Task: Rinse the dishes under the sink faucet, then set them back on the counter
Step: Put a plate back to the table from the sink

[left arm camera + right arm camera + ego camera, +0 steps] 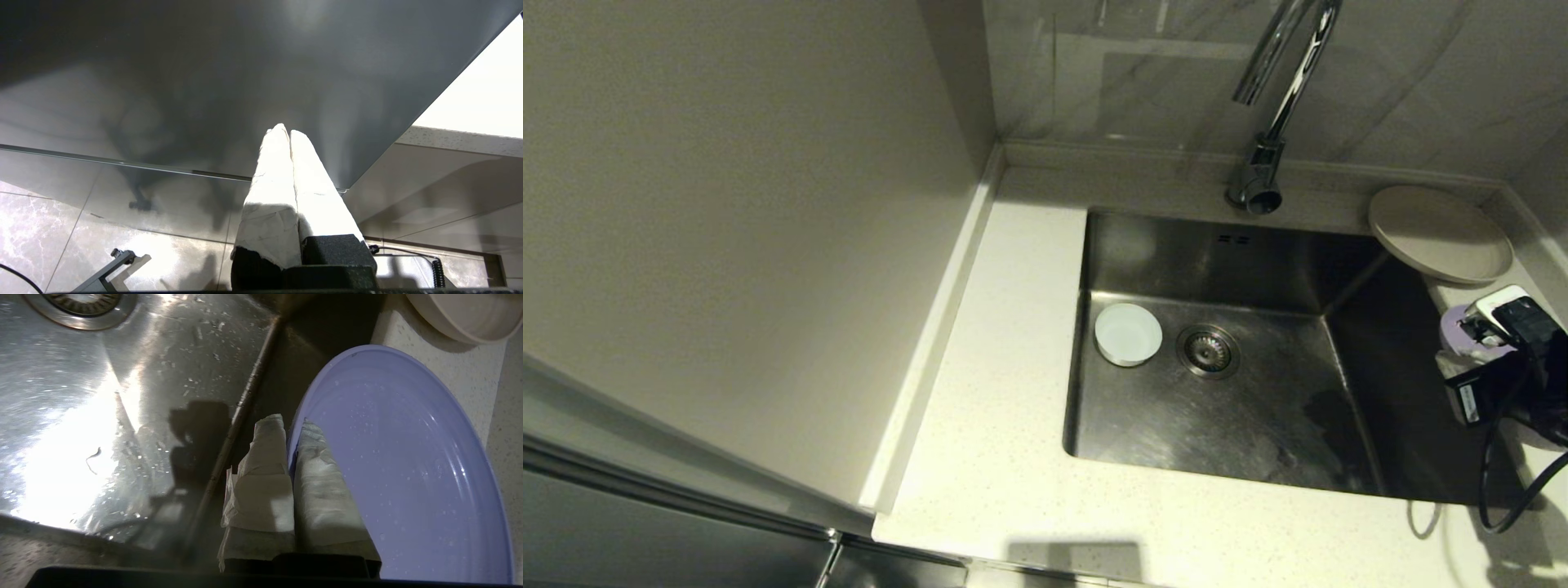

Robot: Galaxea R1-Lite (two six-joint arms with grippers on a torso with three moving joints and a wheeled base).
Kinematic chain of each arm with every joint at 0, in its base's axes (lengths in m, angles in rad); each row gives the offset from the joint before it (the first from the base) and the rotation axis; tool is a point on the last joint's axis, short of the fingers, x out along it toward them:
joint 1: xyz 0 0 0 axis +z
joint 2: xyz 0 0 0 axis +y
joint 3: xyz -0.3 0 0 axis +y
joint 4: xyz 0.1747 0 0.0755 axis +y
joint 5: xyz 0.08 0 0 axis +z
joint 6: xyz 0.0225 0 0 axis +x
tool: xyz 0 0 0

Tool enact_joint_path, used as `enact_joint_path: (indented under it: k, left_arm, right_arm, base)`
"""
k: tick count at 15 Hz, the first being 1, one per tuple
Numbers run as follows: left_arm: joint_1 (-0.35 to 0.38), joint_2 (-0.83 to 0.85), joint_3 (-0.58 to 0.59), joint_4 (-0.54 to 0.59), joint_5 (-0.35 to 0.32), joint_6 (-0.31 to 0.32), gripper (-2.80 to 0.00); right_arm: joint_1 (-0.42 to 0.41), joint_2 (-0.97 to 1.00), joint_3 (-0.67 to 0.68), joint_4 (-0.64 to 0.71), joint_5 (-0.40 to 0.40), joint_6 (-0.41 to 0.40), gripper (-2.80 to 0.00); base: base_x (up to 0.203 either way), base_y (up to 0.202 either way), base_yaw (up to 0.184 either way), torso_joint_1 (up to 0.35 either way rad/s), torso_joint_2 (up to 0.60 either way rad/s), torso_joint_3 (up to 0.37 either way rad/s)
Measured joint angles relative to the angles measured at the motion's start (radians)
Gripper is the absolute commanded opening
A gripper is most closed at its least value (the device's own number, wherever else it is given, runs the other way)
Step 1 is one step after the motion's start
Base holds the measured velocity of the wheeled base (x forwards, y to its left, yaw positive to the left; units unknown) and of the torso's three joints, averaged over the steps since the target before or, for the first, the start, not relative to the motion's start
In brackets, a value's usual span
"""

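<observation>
Three dishes are in sight. One white bowl [1128,333] stands on the bottom of the sink [1258,425], at its left side, just beside the round drain [1208,351]. One beige plate [1439,233] lies on the desk [1005,392] at the far right corner, behind the sink, and its rim hangs a little over the basin edge. The lilac plate [400,465] is at the right side of the sink, on the narrow strip of desk there, near the beige plate but apart from it.

The right gripper [292,422] is at this right side too. Its jaws, wrapped in white tape, are clamped on the rim of the lilac plate: one finger is on the inside of the plate and the other on the outside. Small water drops sit on the plate and on the steel bottom of the sink. In the head view the plate is mostly hidden behind the gripper and its black cable.

The faucet [1270,122] rises from behind the sink, with its spout arched over the basin.

The left gripper [289,132] is parked low, away from the sink, beside a dark cabinet front. Its jaws are pressed together and hold nothing.
</observation>
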Motion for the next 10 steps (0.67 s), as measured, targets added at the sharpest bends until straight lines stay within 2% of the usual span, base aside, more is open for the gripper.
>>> enact_joint_path:
  k: [7,8,10]
  left_arm:
    - [0.0,0.0,0.0,0.0,0.0,0.0,-2.8]
    - [0.0,0.0,0.0,0.0,0.0,0.0,-2.8]
    - [0.0,0.0,0.0,0.0,0.0,0.0,-2.8]
  right_arm:
    - [-0.042,0.053,-0.03,-0.014,-0.018,-0.001,-2.8]
    - [-0.045,0.055,-0.031,-0.014,-0.019,-0.002,0.0]
    - [-0.048,0.057,-0.033,-0.012,-0.023,-0.002,0.0]
  base:
    - [0.0,0.0,0.0,0.0,0.0,0.0]
    - [0.0,0.0,0.0,0.0,0.0,0.0]
    - [0.0,0.0,0.0,0.0,0.0,0.0]
